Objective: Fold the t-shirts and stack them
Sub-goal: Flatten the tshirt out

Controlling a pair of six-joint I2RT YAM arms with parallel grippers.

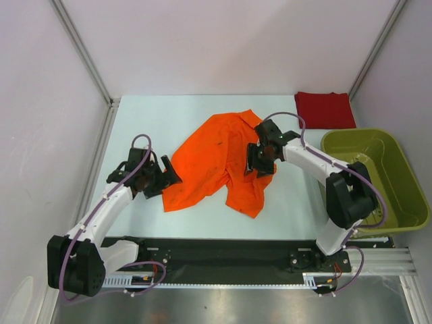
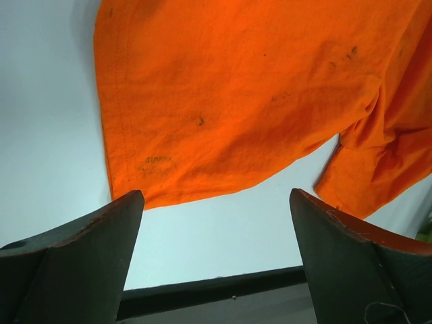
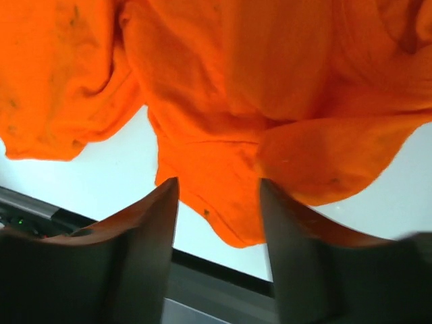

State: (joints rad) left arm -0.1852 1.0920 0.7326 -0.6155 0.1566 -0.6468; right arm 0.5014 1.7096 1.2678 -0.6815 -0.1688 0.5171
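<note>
Flattening is the step I judge to be in hand: the orange t-shirt lies crumpled in the middle of the table, not yet spread, while the dark red t-shirt sits folded at the far right corner. My left gripper is spread wide and empty, just short of the shirt's near hem. My right gripper hovers over the bunched right side, jaws partly apart, pinching nothing that I can see. Next, I reckon, each side must take an edge and draw the cloth flat.

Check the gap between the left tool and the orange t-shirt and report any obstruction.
Nothing visible stands in the way. The left tool is open and faces the orange t-shirt, with only table surface between its tips and the hem.
</note>
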